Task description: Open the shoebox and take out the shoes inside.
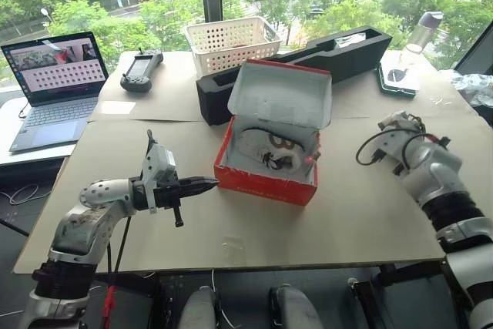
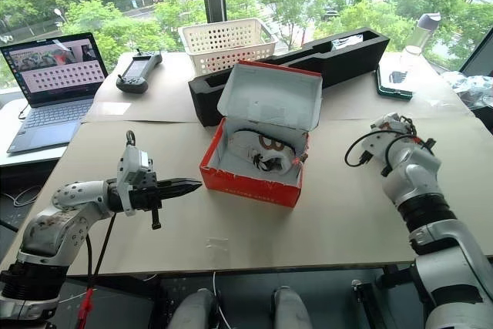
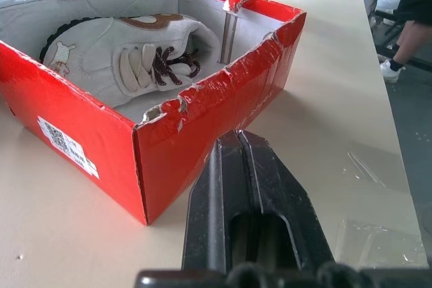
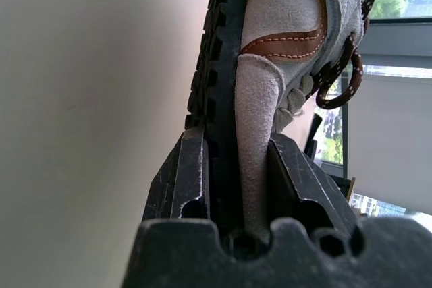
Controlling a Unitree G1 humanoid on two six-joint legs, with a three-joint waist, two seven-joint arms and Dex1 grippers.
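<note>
Black right hand pinching shoe.

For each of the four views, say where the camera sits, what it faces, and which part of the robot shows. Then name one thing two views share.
Left eye: head, looking down at the table and open shoebox; both arms show.
Right eye: beside it, same scene.
Left wrist: along the shut left gripper toward the shoebox's torn corner and the shoe inside.
Right wrist: along the right gripper, jaws clamped on a shoe.
Shared: the shoebox, in the eye views and the left wrist view.
</note>
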